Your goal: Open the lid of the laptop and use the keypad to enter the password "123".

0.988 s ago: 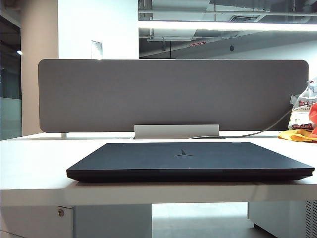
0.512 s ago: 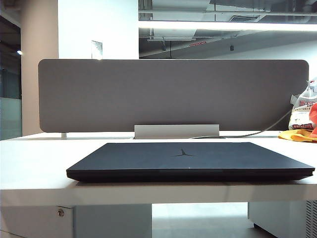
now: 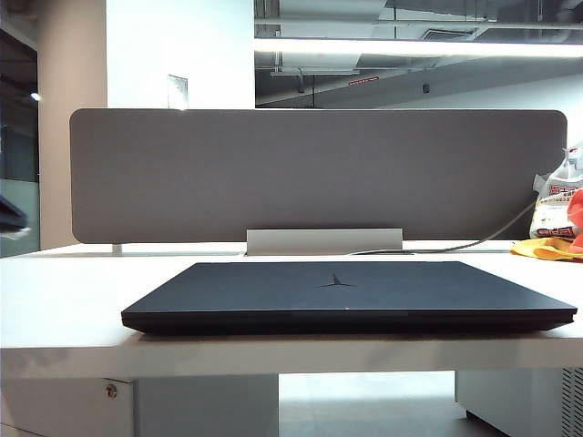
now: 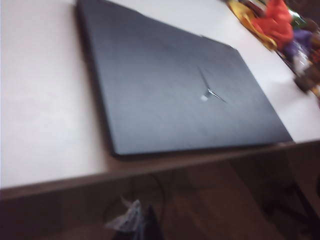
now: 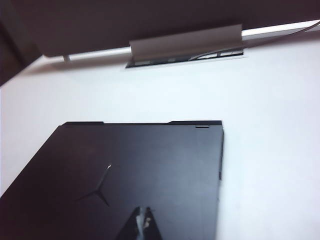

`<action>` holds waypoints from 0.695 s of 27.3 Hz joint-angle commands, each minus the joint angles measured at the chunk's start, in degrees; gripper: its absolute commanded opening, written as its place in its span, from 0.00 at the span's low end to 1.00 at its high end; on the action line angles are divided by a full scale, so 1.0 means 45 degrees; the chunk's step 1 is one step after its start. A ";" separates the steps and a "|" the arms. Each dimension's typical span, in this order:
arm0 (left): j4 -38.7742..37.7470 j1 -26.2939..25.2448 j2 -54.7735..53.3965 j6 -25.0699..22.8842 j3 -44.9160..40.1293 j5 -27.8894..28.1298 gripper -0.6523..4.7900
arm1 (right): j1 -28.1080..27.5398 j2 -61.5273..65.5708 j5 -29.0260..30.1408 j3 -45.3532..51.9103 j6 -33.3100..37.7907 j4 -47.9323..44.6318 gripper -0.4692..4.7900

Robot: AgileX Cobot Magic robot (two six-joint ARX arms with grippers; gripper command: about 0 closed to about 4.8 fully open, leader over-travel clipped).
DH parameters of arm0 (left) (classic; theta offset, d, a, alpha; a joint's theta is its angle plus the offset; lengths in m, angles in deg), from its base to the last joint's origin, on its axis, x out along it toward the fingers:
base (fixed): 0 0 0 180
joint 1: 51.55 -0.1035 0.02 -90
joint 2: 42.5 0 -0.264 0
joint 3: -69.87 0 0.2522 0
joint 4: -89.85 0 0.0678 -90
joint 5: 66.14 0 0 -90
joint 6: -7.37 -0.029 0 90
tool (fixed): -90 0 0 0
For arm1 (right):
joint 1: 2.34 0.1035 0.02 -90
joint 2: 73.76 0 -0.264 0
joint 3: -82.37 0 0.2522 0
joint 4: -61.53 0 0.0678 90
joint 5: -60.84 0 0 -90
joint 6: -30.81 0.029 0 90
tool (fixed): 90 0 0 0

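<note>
The white desk fills the lower half of the exterior view, with the grey divider board standing across the middle behind it. The laptop lies flat at lower centre, its near edge almost at the desk's front edge. Its lid is fully down, emblem up, so the keypad is hidden underneath.

At the far left edge of that view a dark shape pokes in, probably the left arm. The left gripper sits at the bottom of its wrist picture, below and in front of the desk edge, fingers pinched together and holding nothing. The right gripper is held high, still short of the laptop, fingers likewise closed and empty.

Opening comes first. I'd reckon a fingertip should hook under the middle of the lid's front lip and lift slowly, while the other gripper presses the base down so the laptop doesn't slide back.
</note>
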 commanded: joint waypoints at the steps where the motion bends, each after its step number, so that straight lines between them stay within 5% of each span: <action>1: 0.0476 0.0743 -0.0845 0.0291 0.0466 0.0432 0.11 | 0.0330 0.1651 -0.0019 -0.1297 -0.0452 -0.0063 0.08; 13: 0.3313 0.3502 -0.7354 0.0656 0.2773 0.0758 0.11 | 0.0593 0.5955 0.0044 -0.3517 -0.1069 0.0112 0.08; 19: 0.4857 0.3701 -1.1536 0.1637 0.4478 -0.0991 0.15 | 0.0578 0.6368 0.0039 -0.3517 -0.1569 0.0588 0.08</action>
